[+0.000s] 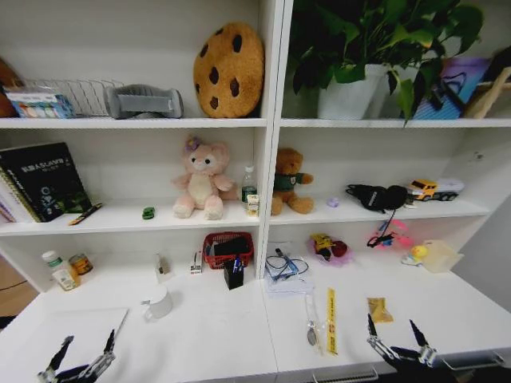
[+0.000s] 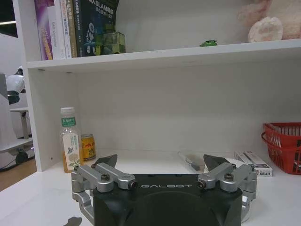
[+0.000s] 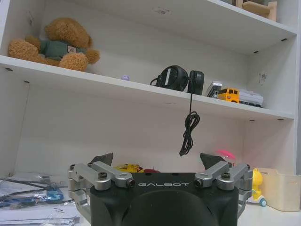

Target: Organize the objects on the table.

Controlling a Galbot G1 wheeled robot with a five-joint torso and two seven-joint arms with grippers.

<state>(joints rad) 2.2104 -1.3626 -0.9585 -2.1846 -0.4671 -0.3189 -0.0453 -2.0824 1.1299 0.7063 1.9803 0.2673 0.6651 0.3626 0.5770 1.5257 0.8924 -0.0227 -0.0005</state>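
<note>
On the white table (image 1: 207,335) a silver laptop (image 1: 76,331) lies flat at the front left. A white mug (image 1: 157,304) stands beside it, and the black pen cup (image 1: 233,274) stands in front of a red basket (image 1: 227,248). A wrapped spoon (image 1: 310,317) lies right of centre next to a yellow strip (image 1: 330,320). The tiny green toy car (image 1: 148,213) (image 2: 208,43) sits on the shelf above. My left gripper (image 1: 80,355) (image 2: 160,162) hovers open over the laptop's front edge. At the front right, my right gripper (image 1: 397,335) (image 3: 157,160) is also open and holds nothing.
A bottle (image 2: 70,147) and a can (image 2: 88,147) stand at the desk's back left. Papers with a blue cable (image 1: 283,270), a yellow packet (image 1: 379,309) and a beige box (image 1: 441,255) lie to the right. Plush bears (image 1: 203,182), books and black headphones (image 3: 176,77) fill the shelves.
</note>
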